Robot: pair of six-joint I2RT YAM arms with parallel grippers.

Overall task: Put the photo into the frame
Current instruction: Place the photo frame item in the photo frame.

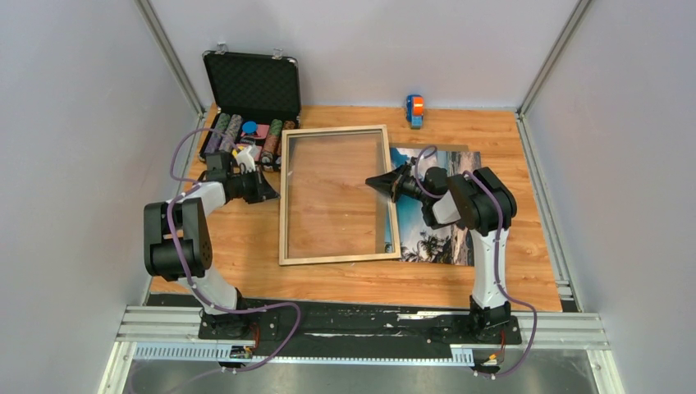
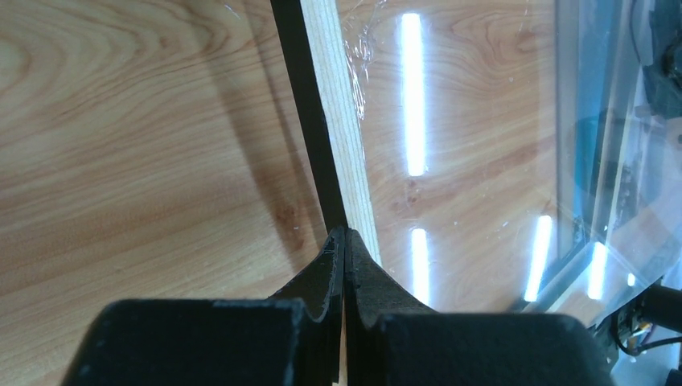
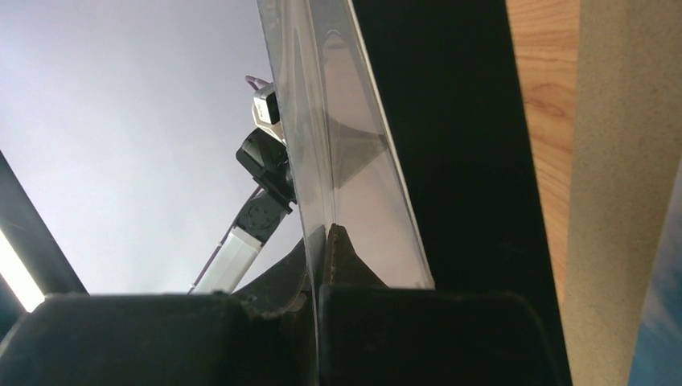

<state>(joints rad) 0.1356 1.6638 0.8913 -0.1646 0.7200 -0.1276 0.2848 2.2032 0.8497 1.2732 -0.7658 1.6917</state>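
The frame is pale face up over the middle of the table, its right side held up off the table, its clear pane showing the wood beneath. The photo, a beach print, lies flat to its right, its left edge tucked under the frame. My right gripper reaches in over the frame's right rail and is shut on the edge of the clear pane, one finger on each side; the black part of the frame runs beside it. My left gripper is shut with nothing between its fingers, tips meeting the frame's left rail.
An open black chip case with rows of chips stands at the back left, just behind my left arm. A small blue and orange object sits at the back edge. Grey walls enclose the table on three sides.
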